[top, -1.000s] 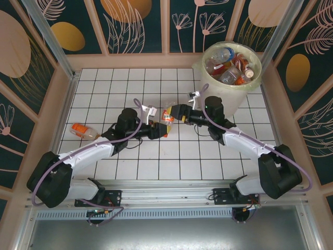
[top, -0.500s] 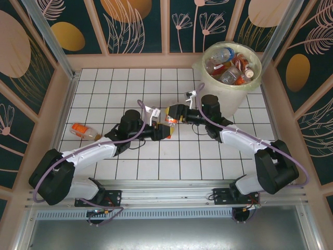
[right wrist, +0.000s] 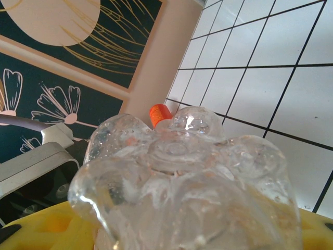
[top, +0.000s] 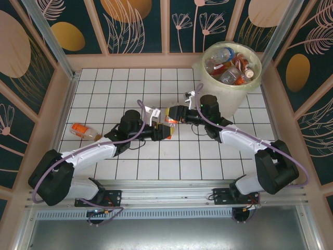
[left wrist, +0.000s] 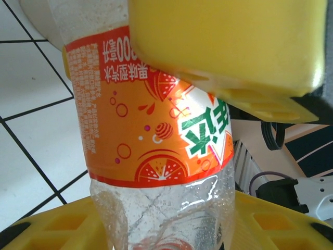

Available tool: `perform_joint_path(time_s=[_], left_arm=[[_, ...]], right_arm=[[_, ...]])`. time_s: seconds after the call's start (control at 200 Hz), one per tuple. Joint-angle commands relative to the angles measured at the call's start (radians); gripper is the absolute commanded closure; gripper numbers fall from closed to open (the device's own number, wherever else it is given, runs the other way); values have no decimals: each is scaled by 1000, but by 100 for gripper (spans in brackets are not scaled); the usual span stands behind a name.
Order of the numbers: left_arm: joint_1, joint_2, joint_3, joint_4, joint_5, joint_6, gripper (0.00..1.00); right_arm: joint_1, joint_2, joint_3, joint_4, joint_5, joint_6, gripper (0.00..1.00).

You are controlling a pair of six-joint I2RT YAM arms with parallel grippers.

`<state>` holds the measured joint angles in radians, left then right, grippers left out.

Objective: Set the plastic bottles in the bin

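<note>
An orange-labelled plastic bottle (top: pixel 167 119) hangs above the middle of the table, gripped from both sides. My left gripper (top: pixel 164 130) is shut on its clear lower part (left wrist: pixel 156 208), with yellow fingers (left wrist: pixel 57 229) on either side. My right gripper (top: pixel 173 113) is shut on the same bottle. Its yellow finger (left wrist: pixel 223 41) presses the label from above, and the bottle's bumpy clear base (right wrist: pixel 187 177) sits between its jaws. A second bottle (top: pixel 83 130) with an orange cap (right wrist: pixel 159 113) lies at the table's left edge. The bin (top: pixel 221 95) stands at the back right and holds several bottles (top: pixel 229 65).
The white tiled table (top: pixel 125 88) is walled by pinkish panels (top: pixel 54 114) on the left, right and back. The bin stands right behind my right arm's wrist. Both arms cross the front half of the table.
My right gripper has slid a little left and closed its jaws onto the bottle. My left gripper carried the bottle slightly right to meet it.
</note>
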<state>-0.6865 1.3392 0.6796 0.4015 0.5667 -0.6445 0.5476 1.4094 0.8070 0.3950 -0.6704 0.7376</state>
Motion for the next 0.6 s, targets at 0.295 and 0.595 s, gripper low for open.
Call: perform_joint_path(time_s=[0.295,0.595], left_arm=[[-5,-100,44,-16,-6,19,1],[-5,-288,135,-418,-249,209,1]], right_arm=[[5,-142,74,-172,110,-113,50],[-82,-331,299,-529,399,-367,51]])
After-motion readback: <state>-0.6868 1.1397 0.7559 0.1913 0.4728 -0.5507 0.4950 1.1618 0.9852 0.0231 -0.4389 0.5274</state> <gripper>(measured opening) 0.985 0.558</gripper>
